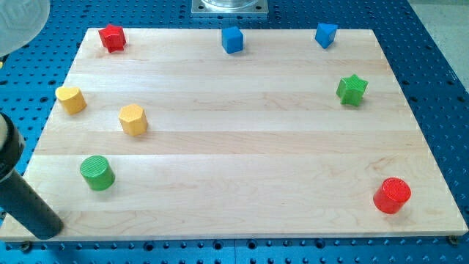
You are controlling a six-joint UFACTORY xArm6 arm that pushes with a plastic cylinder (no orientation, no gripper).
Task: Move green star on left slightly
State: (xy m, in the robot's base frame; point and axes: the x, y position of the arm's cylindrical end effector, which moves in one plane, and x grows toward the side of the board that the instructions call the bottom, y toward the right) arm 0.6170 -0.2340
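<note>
The green star (352, 89) lies near the wooden board's (242, 154) right edge, in the upper half of the view. My tip (45, 227) is at the board's bottom left corner, far from the star. The dark rod slants up from there to the view's left edge. The nearest block to the tip is a green cylinder (97, 173), up and to its right, not touching it.
A red star (112, 37) sits at the top left. Two blue blocks (232, 39) (326, 34) lie along the top edge. A yellow block (70, 99) and a yellow hexagon (133, 119) are at the left. A red cylinder (392, 196) is at the bottom right.
</note>
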